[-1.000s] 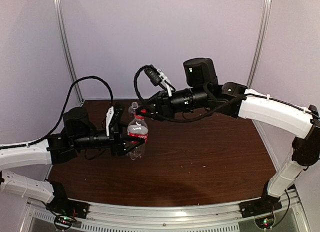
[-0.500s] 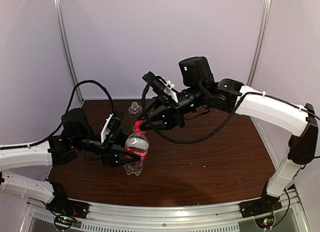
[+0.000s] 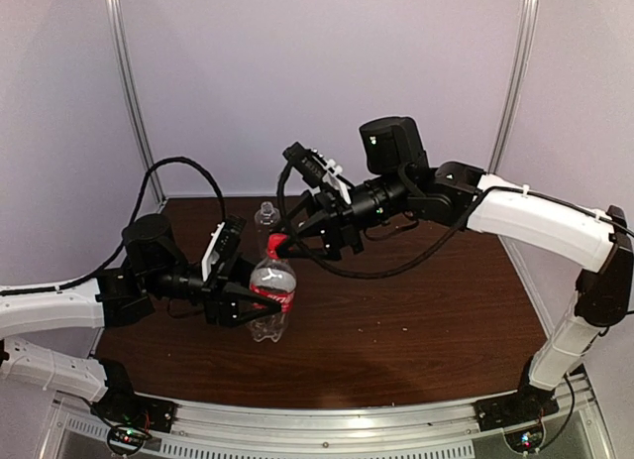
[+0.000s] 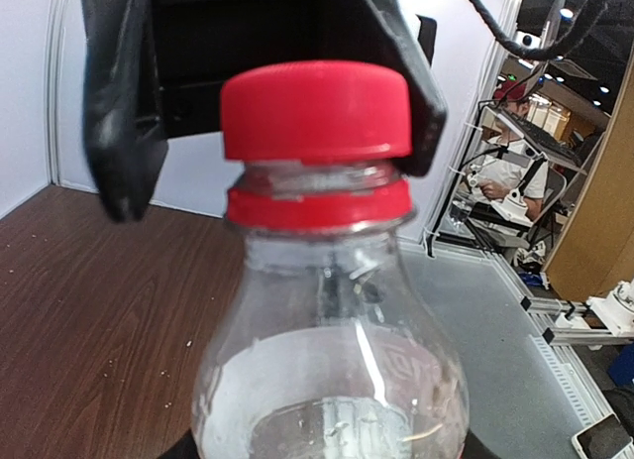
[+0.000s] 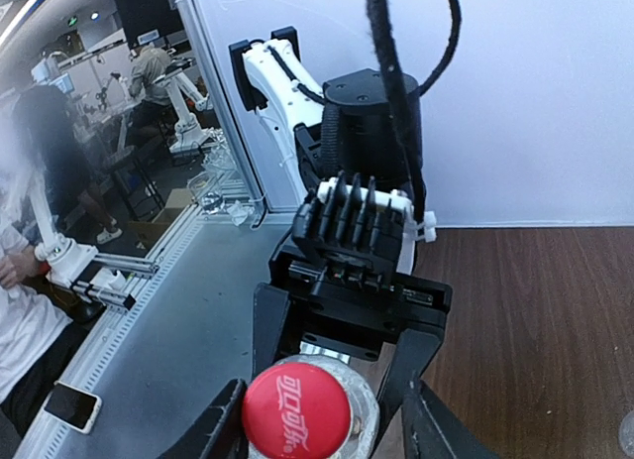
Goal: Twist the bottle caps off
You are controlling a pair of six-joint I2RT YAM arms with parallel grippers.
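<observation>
2 arms (image 3: 535,221) — white shells (image 3: 45,310), black joints (image 3: 154,243), looping black cables (image 3: 176,161).

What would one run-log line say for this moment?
left gripper: shut on red-label bottle | right gripper: open, astride red cap | cap: on bottle

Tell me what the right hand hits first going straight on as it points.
Most likely the red cap, which the right hand straddles; the bottle sits right under it.

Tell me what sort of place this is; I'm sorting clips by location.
Probably a robotics lab or trade-show booth: plain white partition walls on metal posts enclose the brown table, and beyond it people work beside other robot arms.
</observation>
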